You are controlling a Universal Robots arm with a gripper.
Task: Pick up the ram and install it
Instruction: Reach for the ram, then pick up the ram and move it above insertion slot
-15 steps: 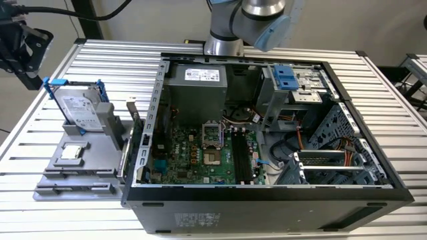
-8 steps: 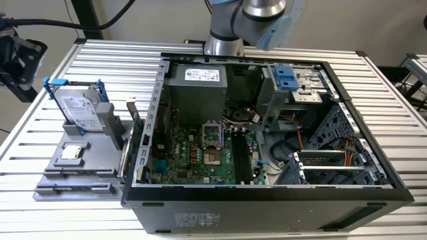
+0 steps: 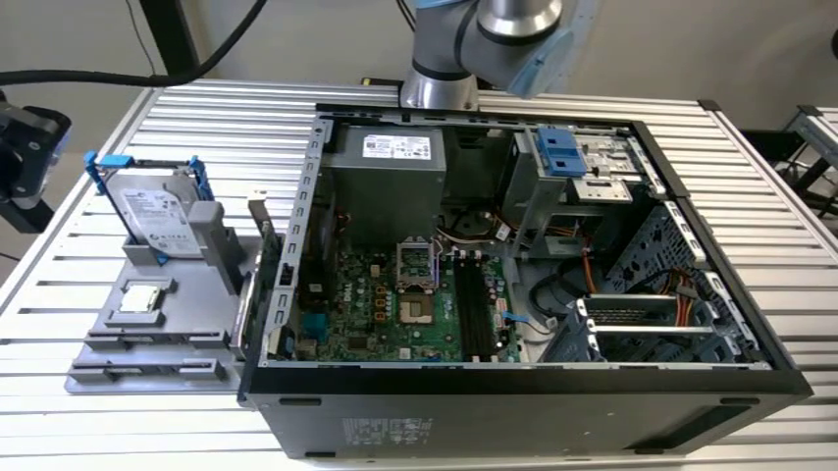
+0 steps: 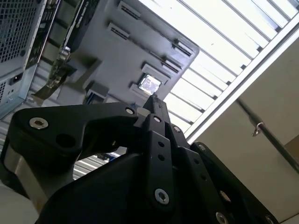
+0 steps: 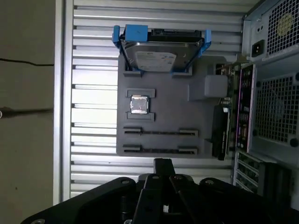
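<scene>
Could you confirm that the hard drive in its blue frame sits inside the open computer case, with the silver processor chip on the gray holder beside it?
Not quite: the hard drive stands on the gray holder outside the computer case, as the exterior view shows. The processor chip does lie on that holder.
</scene>
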